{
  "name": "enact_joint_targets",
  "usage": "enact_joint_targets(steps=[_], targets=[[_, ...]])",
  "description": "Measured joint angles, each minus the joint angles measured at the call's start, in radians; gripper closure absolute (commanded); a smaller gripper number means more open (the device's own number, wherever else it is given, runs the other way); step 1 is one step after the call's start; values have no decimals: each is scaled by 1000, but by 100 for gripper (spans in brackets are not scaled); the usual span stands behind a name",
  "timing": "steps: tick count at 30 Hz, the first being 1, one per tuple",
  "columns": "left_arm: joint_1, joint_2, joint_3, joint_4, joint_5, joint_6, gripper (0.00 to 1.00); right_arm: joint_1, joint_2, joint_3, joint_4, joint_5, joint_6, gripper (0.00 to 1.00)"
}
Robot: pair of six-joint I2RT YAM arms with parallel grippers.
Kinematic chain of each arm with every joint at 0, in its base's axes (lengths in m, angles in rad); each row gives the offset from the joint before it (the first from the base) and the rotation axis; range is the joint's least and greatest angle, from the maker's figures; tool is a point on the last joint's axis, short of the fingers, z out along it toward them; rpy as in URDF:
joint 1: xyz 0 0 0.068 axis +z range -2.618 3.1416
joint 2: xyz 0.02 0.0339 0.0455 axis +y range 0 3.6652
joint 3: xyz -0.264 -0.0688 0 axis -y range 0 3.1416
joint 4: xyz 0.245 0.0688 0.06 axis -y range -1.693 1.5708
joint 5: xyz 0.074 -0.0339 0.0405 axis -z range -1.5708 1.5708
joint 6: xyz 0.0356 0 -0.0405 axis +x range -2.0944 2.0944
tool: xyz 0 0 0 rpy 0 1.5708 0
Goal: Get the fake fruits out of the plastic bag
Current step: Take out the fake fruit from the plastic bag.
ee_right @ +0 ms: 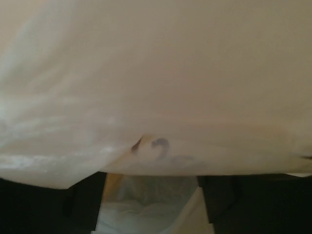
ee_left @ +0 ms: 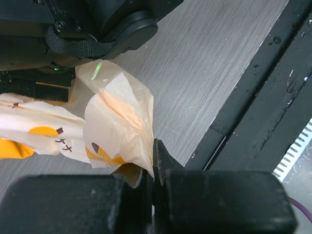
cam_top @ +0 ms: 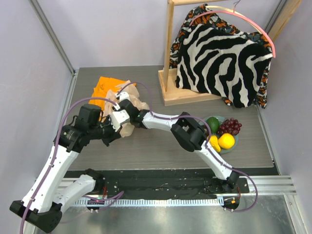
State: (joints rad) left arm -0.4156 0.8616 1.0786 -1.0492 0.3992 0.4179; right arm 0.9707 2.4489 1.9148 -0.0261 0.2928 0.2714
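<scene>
From above, your plate (cam_top: 236, 146) sits on the right of the table (cam_top: 161, 146). It holds a green avocado (cam_top: 212, 123), a bunch of dark red grapes (cam_top: 230, 126), a yellow lemon (cam_top: 226, 141) and a yellow pear (cam_top: 214, 143), all packed close together. The plastic bag (cam_top: 127, 127) lies crumpled on the left half, well apart from the plate, with the folded orange cloth (cam_top: 104, 87) touching it on the far side. Both your arms meet at the bag. The left gripper (cam_top: 118, 128) is at its near edge, and the right gripper (cam_top: 121, 106) pushes in from the right, covering much of it. You cannot see whether any fruit is inside. Behind, a zebra-patterned garment (cam_top: 222, 56) hangs over a wooden rack (cam_top: 168, 73), away from the work.

In your left wrist view, the left gripper (ee_left: 154, 181) is fully closed, pinching a fold of the bag's (ee_left: 119, 122) thin film between its fingers (ee_left: 214, 202). The bag stands up from the pinch, orange printed marks showing low down. Black parts of the other arm block the top of the view.

In your right wrist view, pale bag film (ee_right: 156, 73) fills nearly everything and is blurred. The right gripper's (ee_right: 151, 207) fingers (ee_right: 83, 200) stand apart at the bottom. Only loose film shows in the gap, with nothing clamped. A faint dark mark shows through the film, but what it is you cannot tell.
</scene>
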Motion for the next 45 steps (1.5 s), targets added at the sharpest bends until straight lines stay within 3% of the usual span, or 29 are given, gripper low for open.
enact_joint_targets(steps=[5, 9, 14, 21, 27, 34, 38, 45], targets=[[0, 0, 0, 2, 15, -5, 100, -7, 3, -1, -3, 12, 8, 62], [0, -1, 0, 6, 17, -17, 100, -13, -37, -67, 0, -5, -15, 73], [0, -9, -8, 13, 16, -18, 100, -49, -200, -228, -16, -133, -37, 75], [0, -25, -57, 44, 12, -3, 100, -169, -524, -441, 41, -470, -31, 73], [0, -23, -65, 121, -16, 5, 100, -193, -657, -555, 63, -721, -63, 75], [0, -36, -87, 161, -34, 8, 100, -167, -712, -580, -85, -766, -165, 69], [0, -51, -75, 153, -32, 5, 100, -153, -680, -546, -121, -638, -153, 44], [0, -26, 68, 90, 21, -3, 100, -149, -466, -384, -122, -423, -6, 23]])
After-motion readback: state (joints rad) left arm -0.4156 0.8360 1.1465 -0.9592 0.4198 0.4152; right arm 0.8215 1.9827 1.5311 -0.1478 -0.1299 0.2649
